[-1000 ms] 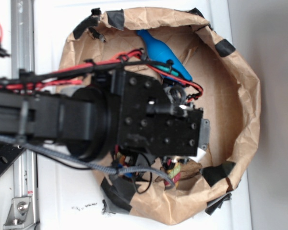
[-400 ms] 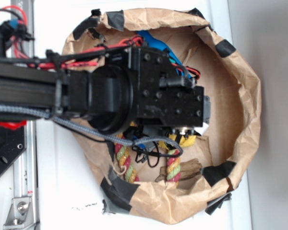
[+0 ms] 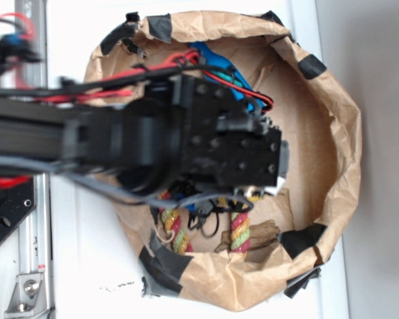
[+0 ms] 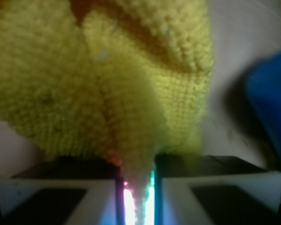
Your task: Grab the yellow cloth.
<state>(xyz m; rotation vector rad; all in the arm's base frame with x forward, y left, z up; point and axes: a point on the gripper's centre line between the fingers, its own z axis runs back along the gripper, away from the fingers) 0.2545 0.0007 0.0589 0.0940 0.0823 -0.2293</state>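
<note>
In the wrist view, the yellow cloth (image 4: pixel 131 93) was seen filling most of the frame, its terry loops hanging in folds that narrowed to a point pinched at the gripper (image 4: pixel 136 197). The jaws were drawn close together, with only a slim gap left, and that gap was occupied by a tapered fold of the cloth, lit from behind by a bright glow. A blurred blue bottle (image 4: pixel 269 112) was visible at the right edge of that view, apart from the cloth. In the exterior view, the scene was looked down upon from above: a crumpled brown paper bag (image 3: pixel 332 133), rolled open and patched with black tape, was lying on a white surface (image 3: pixel 93 266), and the black arm (image 3: pixel 120 139) was stretched across it from the left, blurred in places. Most of the bag's interior was hidden by the wrist housing. Only a small patch of yellow fabric (image 3: pixel 255 197) could be made out just beneath the housing's lower right edge, inside the bag; the jaws themselves could not be made out in that view. The bottle (image 3: pixel 216 63) was partly visible above the arm, near the bag's upper wall, crossed by red and black cables. A braided rope (image 3: pixel 239 229) of red, green and yellow strands was lying in the lower part of the bag, beside a small brown piece (image 3: pixel 266 234) whose nature could not be told.
</note>
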